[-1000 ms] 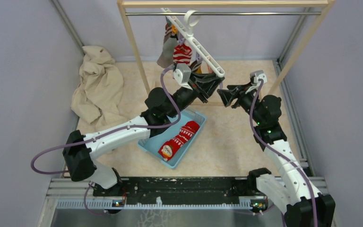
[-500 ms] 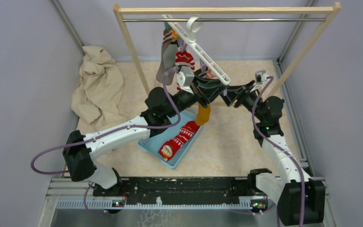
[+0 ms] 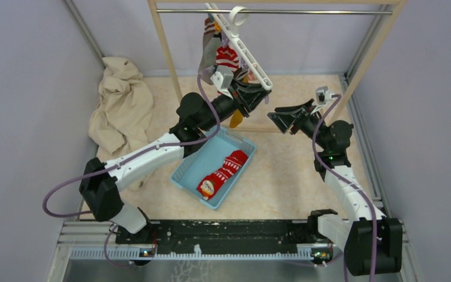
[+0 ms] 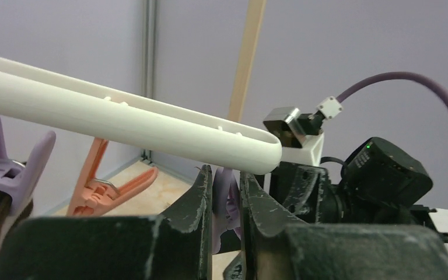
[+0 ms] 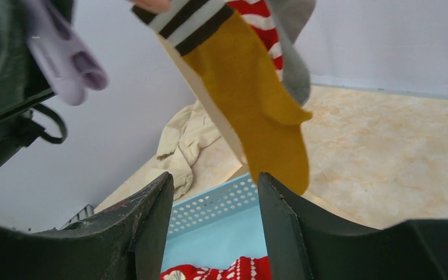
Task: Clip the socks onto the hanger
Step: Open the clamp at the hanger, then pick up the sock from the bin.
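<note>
From above, one white hanger [image 3: 243,51] hooks over the metal rail [image 3: 305,11] of the wooden rack [image 3: 165,53] and tilts down to the right. Three socks hang from it: one grey sock [image 3: 207,51], one red-and-white striped sock [image 3: 227,59] and the mustard sock [image 3: 235,118], which is lowest. A fourth, the red patterned sock [image 3: 224,173], lies in the single blue tray [image 3: 189,170], and one beige cloth [image 3: 120,106] is heaped on the left. Of the two arms, the left gripper [image 3: 258,97] is up at the hanger's lower end, and the right gripper [image 3: 277,121] is near it but apart. The left wrist view counts three pegs under the bar: a purple peg [image 4: 226,201] pinched between the nearly closed left fingers, one orange peg [image 4: 108,182], and a second purple one [image 4: 6,169] clamping something dark brown. In the right wrist view the jaws stand well apart and empty. The mustard sock dangles above them, and the tray and patterned sock lie below.
</note>
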Robot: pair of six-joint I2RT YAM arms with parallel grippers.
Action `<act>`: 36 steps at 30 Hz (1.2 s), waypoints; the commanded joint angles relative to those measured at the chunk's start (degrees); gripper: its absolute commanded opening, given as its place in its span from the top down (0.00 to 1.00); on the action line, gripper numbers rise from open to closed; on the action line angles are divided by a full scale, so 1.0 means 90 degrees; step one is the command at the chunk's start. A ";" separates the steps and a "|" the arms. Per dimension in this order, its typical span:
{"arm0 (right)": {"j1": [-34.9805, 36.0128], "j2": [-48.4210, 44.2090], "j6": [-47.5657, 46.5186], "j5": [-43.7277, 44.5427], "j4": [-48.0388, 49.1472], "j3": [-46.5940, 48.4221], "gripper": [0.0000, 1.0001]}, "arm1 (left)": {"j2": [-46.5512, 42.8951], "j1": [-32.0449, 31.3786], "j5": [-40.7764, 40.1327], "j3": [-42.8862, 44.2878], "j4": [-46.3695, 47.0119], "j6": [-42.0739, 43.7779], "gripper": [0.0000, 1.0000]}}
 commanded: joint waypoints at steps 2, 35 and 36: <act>0.0214 0.0071 0.0007 -0.0248 0.0403 0.0037 0.45 | 0.0151 0.0237 0.0453 0.0155 -0.0120 -0.0287 1.00; 0.5266 0.2623 -0.4571 0.4398 -0.1702 0.0487 0.45 | -0.0163 0.0406 0.0334 0.0164 -0.0177 -0.0532 1.00; 0.5316 0.2757 -0.4670 0.4444 -0.1775 0.0601 0.44 | -0.0198 0.0402 0.0319 0.0146 -0.0186 -0.0531 1.00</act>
